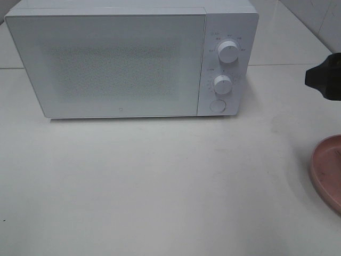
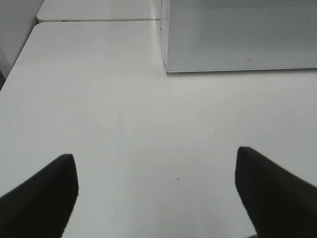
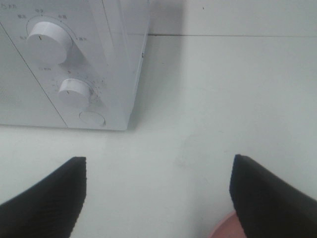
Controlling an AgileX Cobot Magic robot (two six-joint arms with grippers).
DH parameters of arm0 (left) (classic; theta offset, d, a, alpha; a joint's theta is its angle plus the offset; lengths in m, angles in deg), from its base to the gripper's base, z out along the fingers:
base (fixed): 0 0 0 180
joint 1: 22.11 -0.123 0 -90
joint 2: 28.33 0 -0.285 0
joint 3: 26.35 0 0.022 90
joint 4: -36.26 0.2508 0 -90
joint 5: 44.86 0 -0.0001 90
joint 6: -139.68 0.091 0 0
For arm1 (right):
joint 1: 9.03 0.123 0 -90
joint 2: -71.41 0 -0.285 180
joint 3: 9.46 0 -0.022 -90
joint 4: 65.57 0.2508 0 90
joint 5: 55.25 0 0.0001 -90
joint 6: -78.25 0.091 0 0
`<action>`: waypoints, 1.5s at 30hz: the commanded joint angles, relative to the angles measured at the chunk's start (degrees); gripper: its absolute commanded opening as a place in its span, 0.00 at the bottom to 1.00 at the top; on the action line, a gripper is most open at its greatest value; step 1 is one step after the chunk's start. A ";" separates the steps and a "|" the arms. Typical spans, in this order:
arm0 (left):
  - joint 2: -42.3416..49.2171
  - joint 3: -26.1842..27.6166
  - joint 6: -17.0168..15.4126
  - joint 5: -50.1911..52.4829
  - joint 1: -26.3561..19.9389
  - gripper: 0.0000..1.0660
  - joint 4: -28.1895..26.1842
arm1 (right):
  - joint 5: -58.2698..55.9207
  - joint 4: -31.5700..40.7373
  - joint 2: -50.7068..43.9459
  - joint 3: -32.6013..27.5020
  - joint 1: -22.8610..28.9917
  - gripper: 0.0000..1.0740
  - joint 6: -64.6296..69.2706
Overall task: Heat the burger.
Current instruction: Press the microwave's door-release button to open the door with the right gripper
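A white microwave (image 1: 122, 64) is standing, door shut, on the pale counter (image 1: 160, 186); what looks like a pink plate (image 1: 329, 170) is lying well apart, right of it.

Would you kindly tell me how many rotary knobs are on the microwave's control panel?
2. The upper knob sits near the top of the control panel; the lower knob is just below it, above a flat round button. None appears hidden.

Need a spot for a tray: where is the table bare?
Bare: the wide stretch of table in front of the microwave, left of the pink plate. Crowded only at the right edge, where the plate lies by the right pincer.
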 commanded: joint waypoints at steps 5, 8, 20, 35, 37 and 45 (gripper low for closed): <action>1.43 -0.17 -0.11 0.80 -0.06 0.77 0.06 | 9.57 0.11 5.21 0.11 -0.40 0.71 1.15; 1.43 -0.17 -0.11 0.80 -0.06 0.77 0.06 | 14.55 0.11 8.82 0.11 -0.23 0.71 1.09; 1.43 -0.17 -0.11 0.80 -0.06 0.77 0.06 | 32.66 16.39 18.22 -5.90 8.25 0.71 -11.34; 1.43 -0.17 -0.11 0.80 -0.06 0.77 0.06 | 50.31 49.22 26.87 -8.31 24.18 0.71 -31.40; 1.43 -0.17 -0.11 0.80 -0.06 0.77 0.06 | 54.09 52.14 29.28 -8.31 27.22 0.71 -32.14; 1.43 -0.17 -0.11 0.80 -0.06 0.77 0.06 | 59.82 52.65 36.21 -8.31 33.35 0.71 -32.03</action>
